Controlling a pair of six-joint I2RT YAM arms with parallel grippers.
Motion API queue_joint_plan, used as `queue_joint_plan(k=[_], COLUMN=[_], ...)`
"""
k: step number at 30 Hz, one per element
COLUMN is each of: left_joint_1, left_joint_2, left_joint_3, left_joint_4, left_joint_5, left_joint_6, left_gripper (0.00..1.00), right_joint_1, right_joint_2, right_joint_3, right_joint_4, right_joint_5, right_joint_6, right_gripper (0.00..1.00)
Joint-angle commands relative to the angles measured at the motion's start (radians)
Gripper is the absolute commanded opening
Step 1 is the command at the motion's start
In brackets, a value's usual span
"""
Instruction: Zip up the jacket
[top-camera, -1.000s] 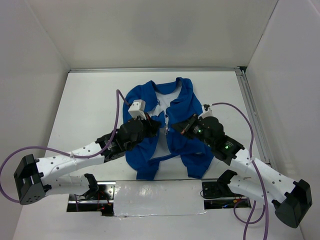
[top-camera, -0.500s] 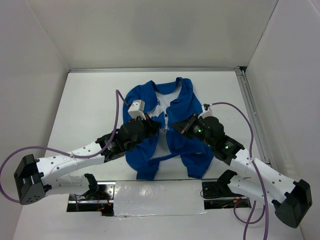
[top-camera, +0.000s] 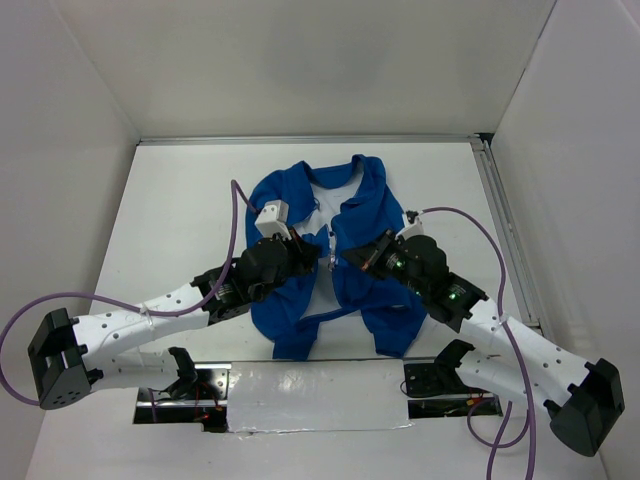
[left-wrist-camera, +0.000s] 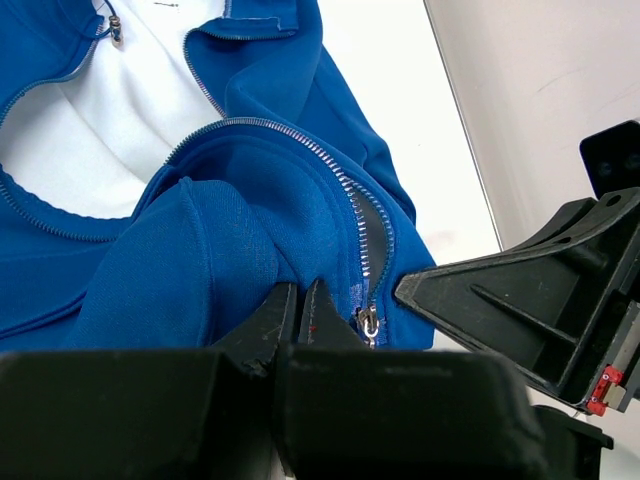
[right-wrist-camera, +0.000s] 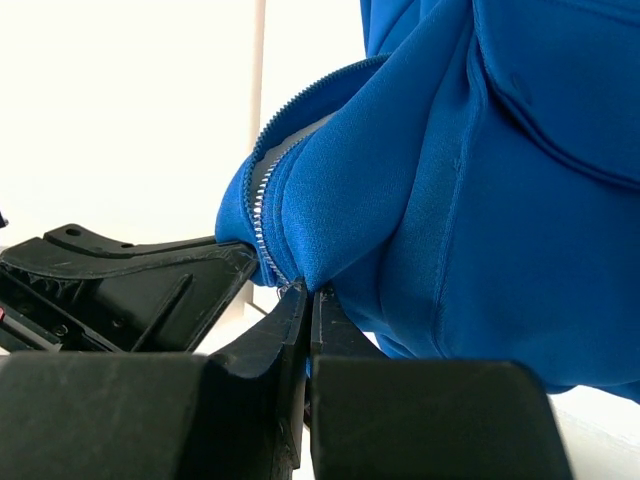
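Observation:
The royal-blue jacket (top-camera: 372, 205) lies open on the white table, its white lining (top-camera: 322, 205) showing at the chest. My left gripper (top-camera: 316, 252) is shut on the fabric edge of one front panel (left-wrist-camera: 230, 230), right beside the silver zipper slider (left-wrist-camera: 369, 322). My right gripper (top-camera: 346, 258) is shut on the other panel's zipper edge (right-wrist-camera: 262, 225), with blue fabric (right-wrist-camera: 480, 180) bunched above it. The two grippers are almost touching at the middle of the jacket. The right gripper's fingers (left-wrist-camera: 520, 290) show in the left wrist view, and the left gripper's body (right-wrist-camera: 120, 275) shows in the right wrist view.
White walls enclose the table on three sides. A metal rail (top-camera: 505, 230) runs along the right edge. Purple cables (top-camera: 238, 215) loop over both arms. The jacket's hem (top-camera: 300, 335) hangs near the table's front edge.
My right gripper has stayed in place. Both stay shut on the jacket.

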Motion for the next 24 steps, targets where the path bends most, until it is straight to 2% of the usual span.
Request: queue_joint_plan(k=[1,12,24], left_joint_1=[-0.004,-0.006,-0.006], left_joint_2=[-0.016,-0.012,-0.032], left_joint_3=[0.032,0.03,0.035], left_joint_4=[0.038,0.026,0.033], left_joint_5=[-0.015,-0.007,-0.012], left_joint_6=[-0.006,-0.016,0.0], left_gripper=[0.0,0.0,0.0], right_joint_1=[0.01,0.01,0.008], right_joint_2=[-0.022,-0.02,-0.022], right_joint_3=[-0.001,0.004,0.004], right_joint_4=[0.062,0.111,0.025], right_joint_5=[-0.002,-0.057,-0.014], right_joint_6=[0.002,-0.003,-0.017], right_gripper=[0.0,0.0,0.0])
